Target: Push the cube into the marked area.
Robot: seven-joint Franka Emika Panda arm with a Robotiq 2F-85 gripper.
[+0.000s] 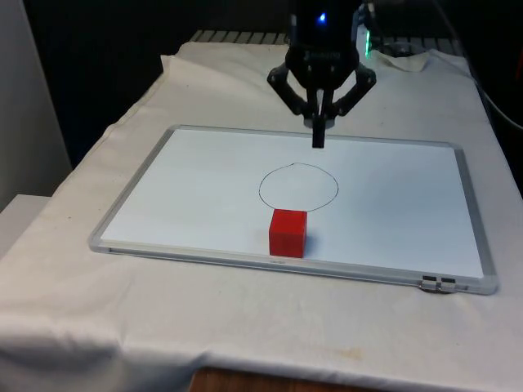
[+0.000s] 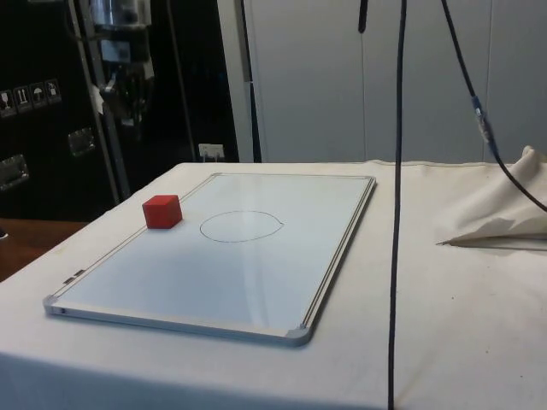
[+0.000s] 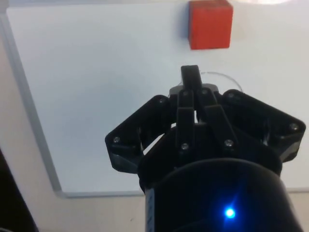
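1. Red cube (image 1: 288,233) sits on the whiteboard (image 1: 196,188), just outside the drawn circle (image 1: 298,186), on the board's edge farthest from the robot.
2. Black gripper (image 1: 319,139) hangs above the board's edge, on the cube's side of the circle, its fingers pressed together on nothing.
3. To push well, it likely must get behind the cube, drop low, and press squarely on the face turned away from the circle.
4. Count: 1 cube, 1 circle, 1 whiteboard, 1 gripper, on the cloth-covered worktop (image 1: 245,327).

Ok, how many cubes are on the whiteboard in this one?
1. A single red cube sits on the whiteboard, just outside the drawn circle on the same side as the claw. Nothing appears hidden.
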